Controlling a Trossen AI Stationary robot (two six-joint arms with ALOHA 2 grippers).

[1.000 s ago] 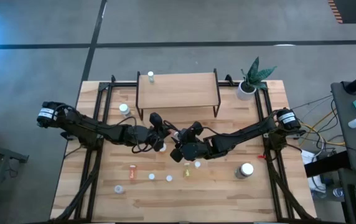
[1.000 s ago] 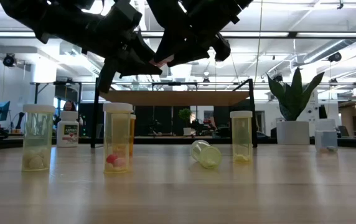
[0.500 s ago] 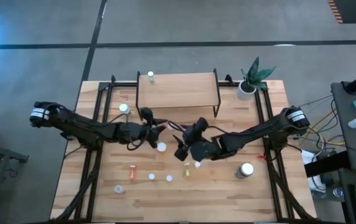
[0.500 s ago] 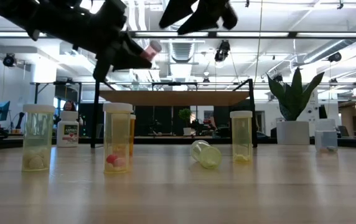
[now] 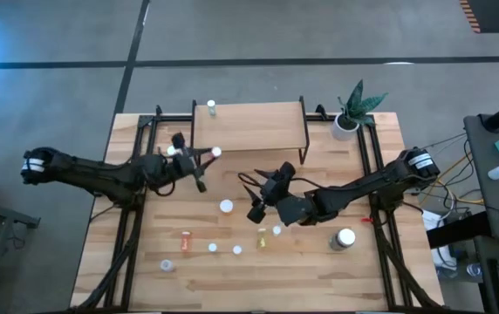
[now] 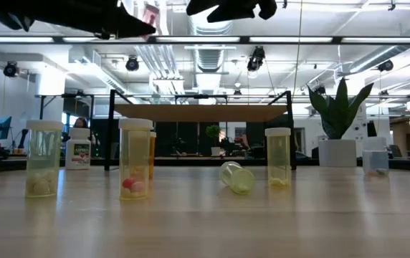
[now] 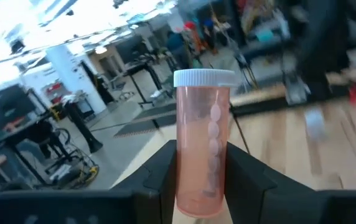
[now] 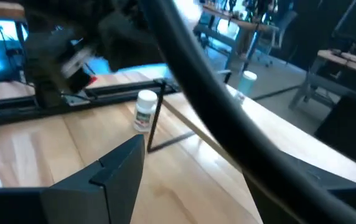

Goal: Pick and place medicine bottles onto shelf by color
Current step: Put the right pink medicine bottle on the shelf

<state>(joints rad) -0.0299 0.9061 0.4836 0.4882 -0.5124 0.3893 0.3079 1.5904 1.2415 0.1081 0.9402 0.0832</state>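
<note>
A: Looking straight down first: left hand [image 5: 204,159] clamped on the pink bottle [image 5: 213,153], just off the shelf's [image 5: 249,128] front left corner. Any risk?

B: Probably clipping the shelf's edge or a black leg on the way up. Enough to knock the bottle loose. Could also bump the small bottle [image 5: 211,107] standing at the shelf's back left corner, if set down too near. Right hand [image 5: 256,208] moving in front of the shelf, beside a white-capped bottle [image 5: 226,207].

A: And level with the bench [image 6: 205,222]?

B: Shows the shelf edge-on, with standing bottles [image 6: 135,158] and a tipped bottle [image 6: 237,177] in front of it. Both hands high above the shelf board, so a drop would likely scatter that row.

A: From the left wrist?

B: Shows the pink bottle upright between both fingers [image 7: 159,174], cap on, pills inside. Gripped only low on the body, so might tilt or slip with a jolt.

A: Right wrist?

B: Fingers spread, nothing between. Looks past a dark cable [image 8: 190,62] toward a white bottle [image 8: 144,111] next to a shelf leg. Possible snag on that cable.

A: Surface, room?

B: Pale, smooth wood planks, easy to slide or roll on. Beyond the shelf, an open workshop with grey floor, ceiling lights and desks, plus a potted plant [image 6: 337,143] right of the shelf.
</note>
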